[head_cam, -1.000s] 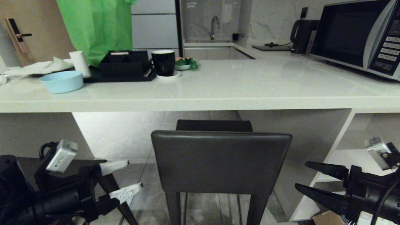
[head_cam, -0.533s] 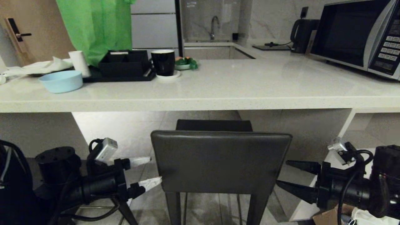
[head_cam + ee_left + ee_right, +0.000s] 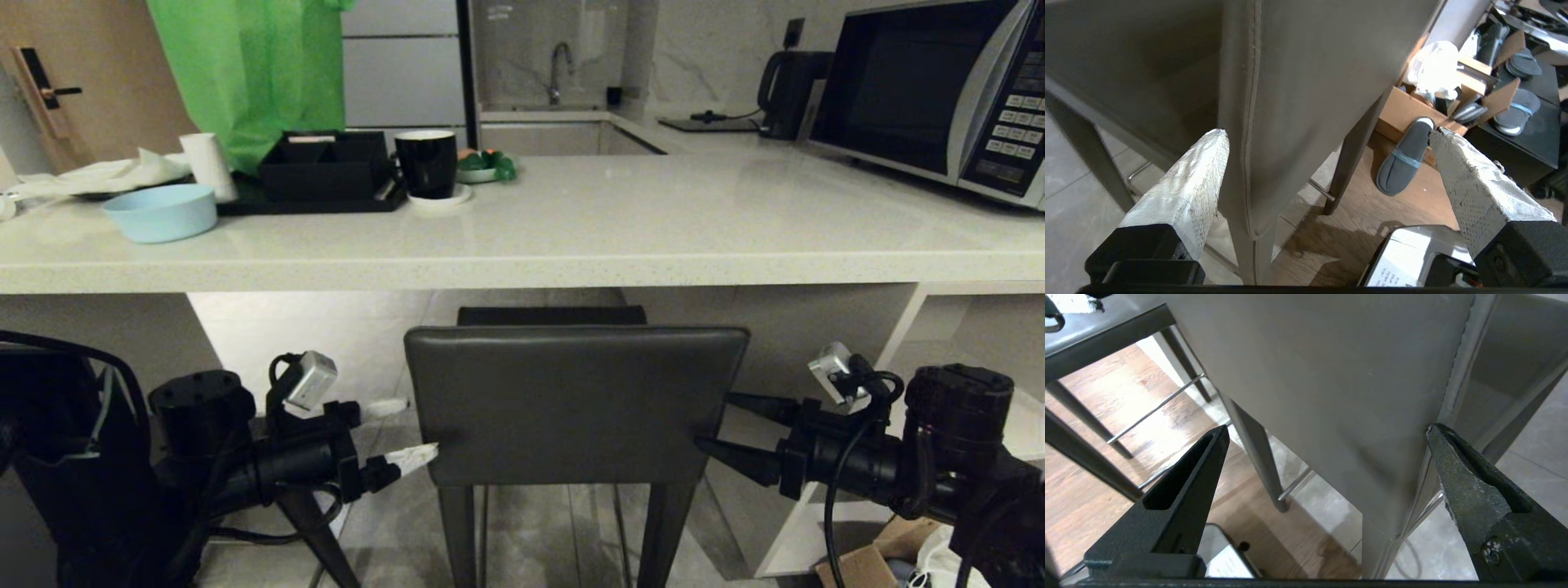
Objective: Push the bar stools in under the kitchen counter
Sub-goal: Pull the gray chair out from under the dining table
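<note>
Both spread-fingered grippers, left gripper and right gripper, were seen flanking the bar stool, its seat half hidden beneath the kitchen counter. Wrist views: the dark grey backrest's edges were straddled, ungripped.

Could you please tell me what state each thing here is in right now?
bar stool: upright, seat partly under the kitchen counter, backrest still outside.
left gripper: open, straddling the backrest's left edge.
right gripper: open, straddling the backrest's right edge.
microwave: door shut.
black mug: upright on a saucer.
</note>
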{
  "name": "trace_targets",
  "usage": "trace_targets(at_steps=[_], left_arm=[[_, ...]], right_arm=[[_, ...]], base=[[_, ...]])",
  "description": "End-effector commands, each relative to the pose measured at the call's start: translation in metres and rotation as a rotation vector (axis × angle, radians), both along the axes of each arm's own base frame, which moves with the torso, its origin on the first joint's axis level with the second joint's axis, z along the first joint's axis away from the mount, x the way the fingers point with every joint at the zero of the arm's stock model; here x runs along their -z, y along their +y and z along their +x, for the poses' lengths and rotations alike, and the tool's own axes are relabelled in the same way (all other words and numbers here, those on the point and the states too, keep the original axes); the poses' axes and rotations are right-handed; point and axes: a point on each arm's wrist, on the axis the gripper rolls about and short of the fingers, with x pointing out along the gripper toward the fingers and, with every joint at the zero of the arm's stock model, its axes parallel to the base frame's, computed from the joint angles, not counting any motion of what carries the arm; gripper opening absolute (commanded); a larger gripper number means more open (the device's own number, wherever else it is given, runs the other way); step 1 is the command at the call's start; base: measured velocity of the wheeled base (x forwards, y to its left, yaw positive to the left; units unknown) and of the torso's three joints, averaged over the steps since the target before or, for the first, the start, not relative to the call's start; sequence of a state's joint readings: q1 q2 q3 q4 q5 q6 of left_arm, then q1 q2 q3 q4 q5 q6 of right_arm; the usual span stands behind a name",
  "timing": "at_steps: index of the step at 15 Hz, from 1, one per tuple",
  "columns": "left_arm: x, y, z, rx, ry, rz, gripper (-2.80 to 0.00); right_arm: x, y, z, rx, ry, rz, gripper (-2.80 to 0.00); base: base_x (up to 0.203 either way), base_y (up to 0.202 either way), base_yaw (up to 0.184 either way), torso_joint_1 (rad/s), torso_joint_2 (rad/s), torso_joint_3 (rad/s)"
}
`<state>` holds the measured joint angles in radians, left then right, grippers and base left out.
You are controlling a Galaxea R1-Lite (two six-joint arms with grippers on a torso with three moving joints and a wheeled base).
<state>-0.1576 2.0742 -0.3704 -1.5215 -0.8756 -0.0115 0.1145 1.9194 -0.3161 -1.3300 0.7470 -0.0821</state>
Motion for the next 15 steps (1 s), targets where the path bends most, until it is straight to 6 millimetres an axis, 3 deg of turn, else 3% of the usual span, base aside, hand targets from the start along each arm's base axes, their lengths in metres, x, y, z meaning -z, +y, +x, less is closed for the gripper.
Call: trace_targets(at_steps=[1, 5, 8, 11, 15], left_arm=[[0.005, -0.003, 0.004, 0.008, 0.003, 0.000, 0.00], [-0.001, 0.011, 0.007, -0.037, -0.022, -0.003, 0.00], [-0.006, 0.008, 0.014, -0.030, -0.053, -0.008, 0.00], [-0.008, -0.003, 0.017, 0.010, -0.075, -0.012, 0.00], [-0.008, -0.013, 0.022, 0.042, -0.095, -0.012, 0.00]], right_arm=[[0.004, -0.002, 0.003, 0.006, 0.011, 0.001, 0.00], [-0.008, -0.024, -0.010, 0.071, -0.017, 0.006, 0.00], [-0.009, -0.030, 0.009, 0.014, -0.050, 0.029, 0.00], [-0.014, -0.026, 0.024, -0.154, -0.089, 0.068, 0.00], [-0.005, -0.019, 0.045, -0.244, -0.090, 0.084, 0.00]], base=[[0.000, 0.000, 0.000, 0.000, 0.00, 0.000], [0.000, 0.000, 0.000, 0.000, 0.00, 0.000], [0.000, 0.000, 0.000, 0.000, 0.00, 0.000], [0.000, 0.000, 0.000, 0.000, 0.00, 0.000], [0.000, 0.000, 0.000, 0.000, 0.00, 0.000]])
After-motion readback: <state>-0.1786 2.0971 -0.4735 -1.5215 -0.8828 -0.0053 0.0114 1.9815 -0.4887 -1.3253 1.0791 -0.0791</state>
